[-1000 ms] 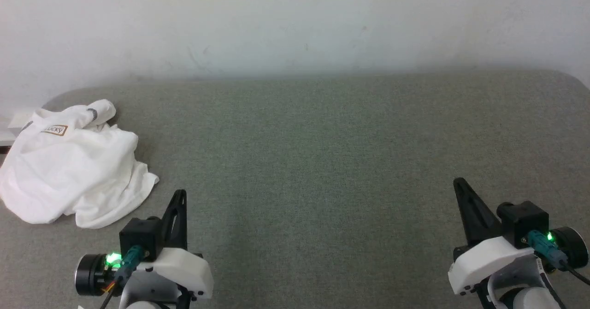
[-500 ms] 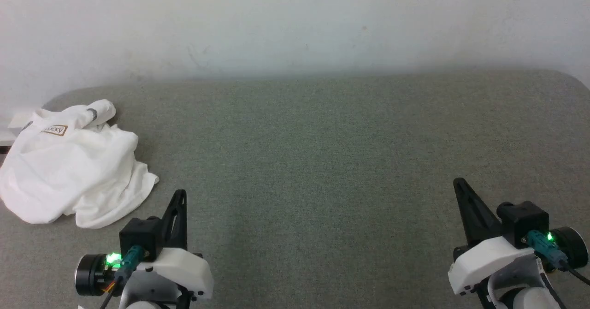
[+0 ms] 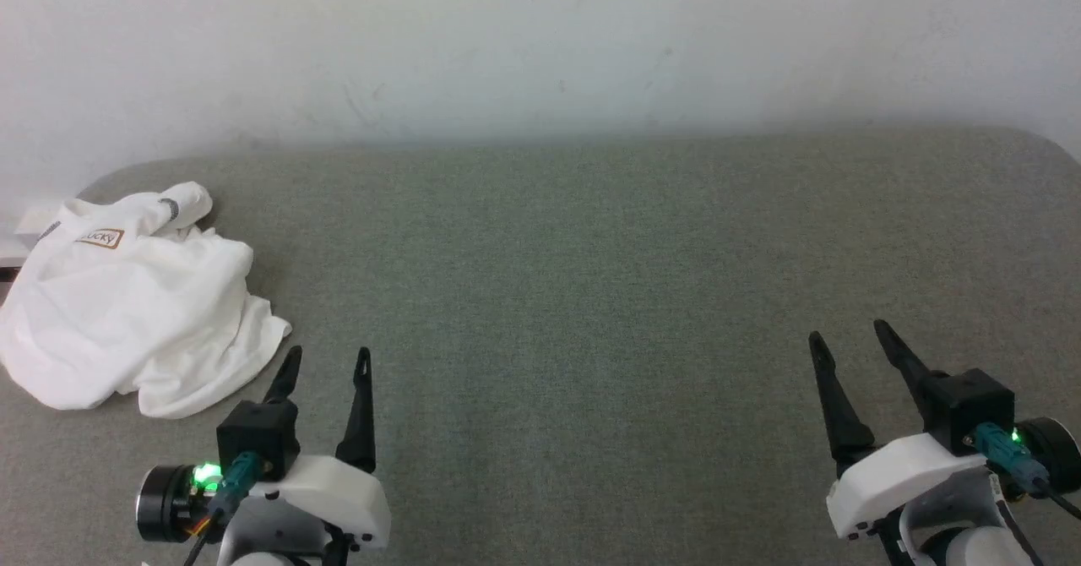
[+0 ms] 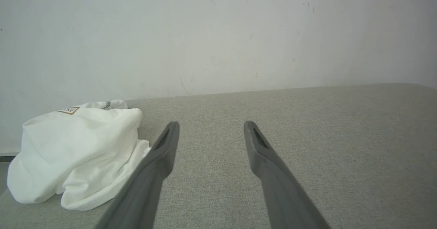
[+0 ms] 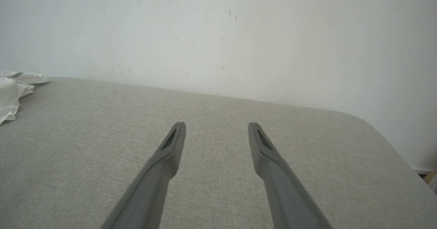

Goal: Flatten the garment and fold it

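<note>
The crumpled shirt lies left of and beyond the left gripper, well apart from the right gripper; both gape empty.

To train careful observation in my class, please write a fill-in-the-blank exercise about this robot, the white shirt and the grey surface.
1. The white garment lies crumpled on the robot's ____ side of the grey surface.
2. The left gripper is ____, not shut.
3. The right gripper holds ____.
4. The garment's brown-bordered patch reads ____.
Missing words: left; open; nothing; LUCKY.
</note>
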Controlling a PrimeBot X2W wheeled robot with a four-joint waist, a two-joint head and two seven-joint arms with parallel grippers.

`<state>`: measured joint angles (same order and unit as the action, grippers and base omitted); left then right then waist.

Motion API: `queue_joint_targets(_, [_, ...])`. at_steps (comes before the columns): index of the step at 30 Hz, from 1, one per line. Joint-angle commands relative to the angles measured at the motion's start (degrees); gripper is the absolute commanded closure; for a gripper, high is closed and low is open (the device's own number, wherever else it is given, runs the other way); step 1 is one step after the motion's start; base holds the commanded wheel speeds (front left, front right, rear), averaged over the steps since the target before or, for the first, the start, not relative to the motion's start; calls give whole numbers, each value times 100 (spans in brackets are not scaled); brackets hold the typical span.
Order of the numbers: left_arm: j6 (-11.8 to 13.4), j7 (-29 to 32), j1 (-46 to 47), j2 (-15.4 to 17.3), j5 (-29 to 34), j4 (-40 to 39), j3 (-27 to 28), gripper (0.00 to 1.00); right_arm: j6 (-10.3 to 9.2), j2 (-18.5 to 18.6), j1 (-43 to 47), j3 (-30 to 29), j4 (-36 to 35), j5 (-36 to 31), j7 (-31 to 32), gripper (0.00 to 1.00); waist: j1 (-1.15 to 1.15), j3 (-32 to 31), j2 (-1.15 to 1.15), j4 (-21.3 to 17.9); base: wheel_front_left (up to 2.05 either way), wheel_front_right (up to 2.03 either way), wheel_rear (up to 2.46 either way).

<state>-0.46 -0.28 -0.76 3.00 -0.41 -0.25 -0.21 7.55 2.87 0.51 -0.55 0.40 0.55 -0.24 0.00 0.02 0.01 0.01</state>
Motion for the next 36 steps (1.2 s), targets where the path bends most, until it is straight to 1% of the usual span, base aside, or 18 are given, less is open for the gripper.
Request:
queue_joint_targets(1, [-33,-66,-38,2,-46,-27,36,0,0,0,20,-54,11,57,-71,0,0,1,-1,0,0,0,0])
queue_joint_targets(28, [-184,-377,-190,-3,-191,-143,211,0,-2,0,73,-428,110,234,-383,0,0,10,-1,-4,0,0,0])
queue_joint_targets(36, [-229,-473,-221,-4,-252,-170,256,0,-2,0,95,-527,128,244,-478,0,0,27,-1,48,0,0,0])
